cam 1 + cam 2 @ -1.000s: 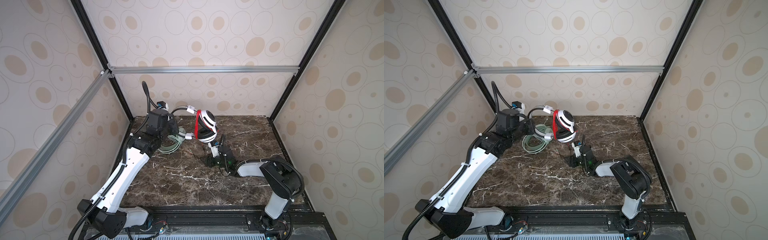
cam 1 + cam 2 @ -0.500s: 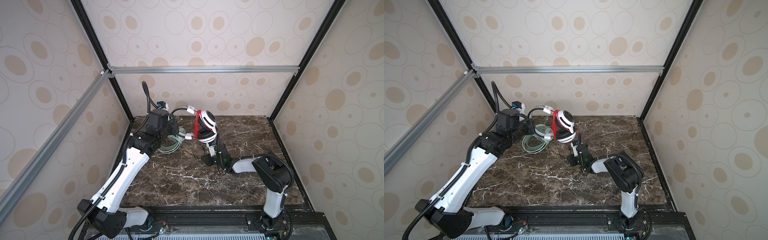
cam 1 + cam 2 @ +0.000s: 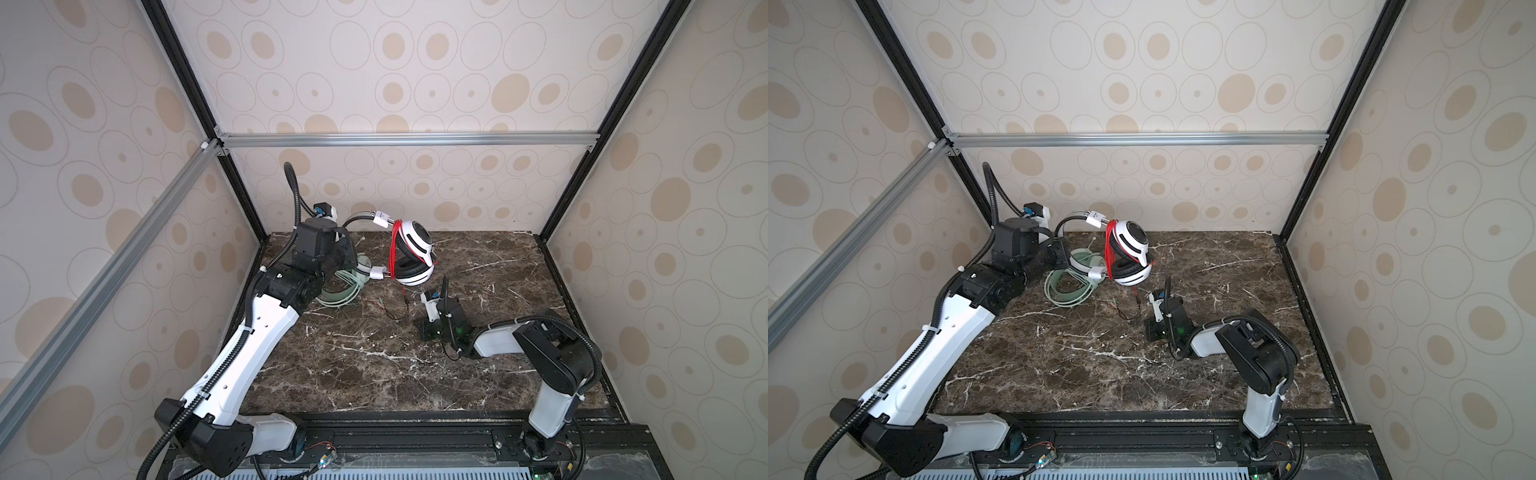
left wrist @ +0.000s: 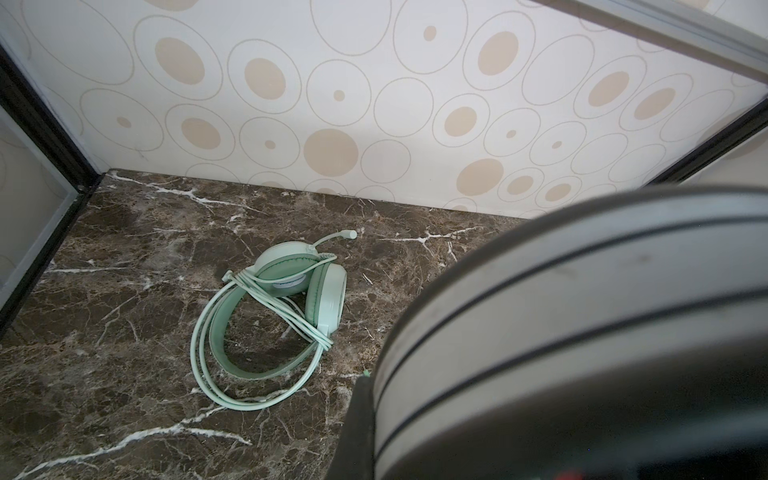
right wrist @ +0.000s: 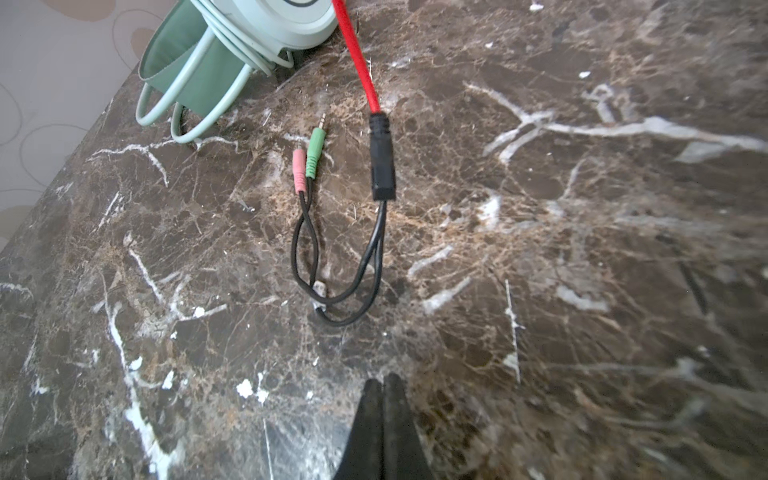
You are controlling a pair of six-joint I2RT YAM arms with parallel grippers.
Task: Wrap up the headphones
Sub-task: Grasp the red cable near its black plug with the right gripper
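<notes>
Headset aloft, mint headset on table

Coiled headset at table's back left — raised headset just right, plugs in front
</notes>
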